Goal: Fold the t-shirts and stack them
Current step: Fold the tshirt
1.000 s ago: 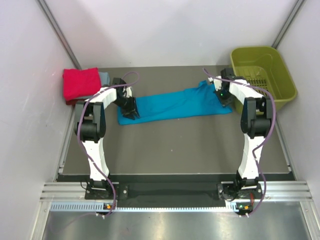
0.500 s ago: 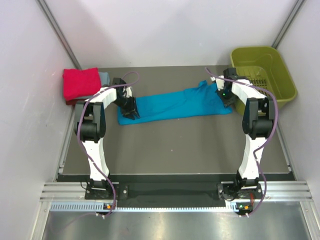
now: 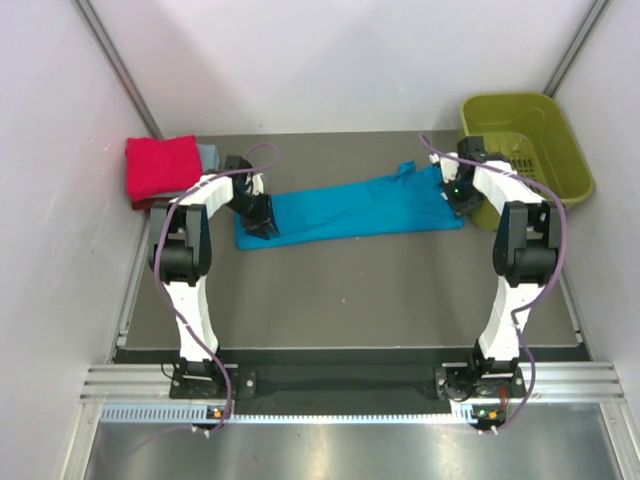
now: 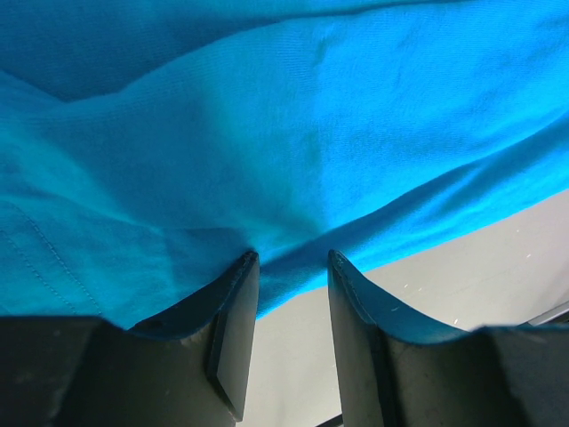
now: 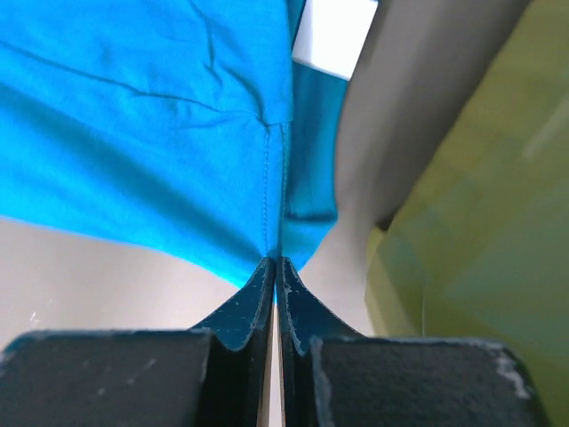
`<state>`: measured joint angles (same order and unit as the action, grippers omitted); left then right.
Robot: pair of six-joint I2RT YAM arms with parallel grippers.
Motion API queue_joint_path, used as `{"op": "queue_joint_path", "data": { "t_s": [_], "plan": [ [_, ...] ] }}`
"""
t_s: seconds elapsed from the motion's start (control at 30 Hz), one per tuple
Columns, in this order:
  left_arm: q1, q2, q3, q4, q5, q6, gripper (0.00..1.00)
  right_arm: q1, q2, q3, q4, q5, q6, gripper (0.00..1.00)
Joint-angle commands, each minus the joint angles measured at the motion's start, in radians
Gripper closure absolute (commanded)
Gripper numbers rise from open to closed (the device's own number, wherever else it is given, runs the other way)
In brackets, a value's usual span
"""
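Observation:
The teal-blue t-shirt [image 3: 350,212] lies stretched in a long strip across the back of the table. My left gripper [image 3: 262,226] is open at its left end, and in the left wrist view [image 4: 289,258] the fingertips rest at the shirt's [image 4: 267,133] near edge. My right gripper [image 3: 458,196] is shut on the shirt's right end. In the right wrist view [image 5: 277,262] a stitched hem of the shirt [image 5: 133,133] is pinched between the fingers. A folded red shirt [image 3: 160,167] lies at the back left on a pale grey-blue one [image 3: 210,155].
The olive-green basket [image 3: 515,97] stands at the back right, close to my right gripper; it also shows in the right wrist view [image 5: 480,222]. White walls enclose the table on three sides.
My right gripper has moved to the right toward the basket with the shirt's end in it. The left arm has not moved.

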<state>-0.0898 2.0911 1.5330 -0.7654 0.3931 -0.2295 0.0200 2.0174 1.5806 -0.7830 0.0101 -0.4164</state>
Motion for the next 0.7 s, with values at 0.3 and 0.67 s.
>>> {"op": "queue_joint_path", "data": {
  "t_s": [0.3, 0.67],
  "plan": [
    [0.005, -0.002, -0.010, -0.014, -0.100, 0.033, 0.57, -0.048, -0.126, -0.054, -0.045, -0.050, -0.016, 1.00],
    [0.007, -0.032, 0.024, -0.025, -0.109, 0.038, 0.57, -0.043, -0.161, -0.087, -0.088, -0.102, -0.004, 0.68]
  ]
}}
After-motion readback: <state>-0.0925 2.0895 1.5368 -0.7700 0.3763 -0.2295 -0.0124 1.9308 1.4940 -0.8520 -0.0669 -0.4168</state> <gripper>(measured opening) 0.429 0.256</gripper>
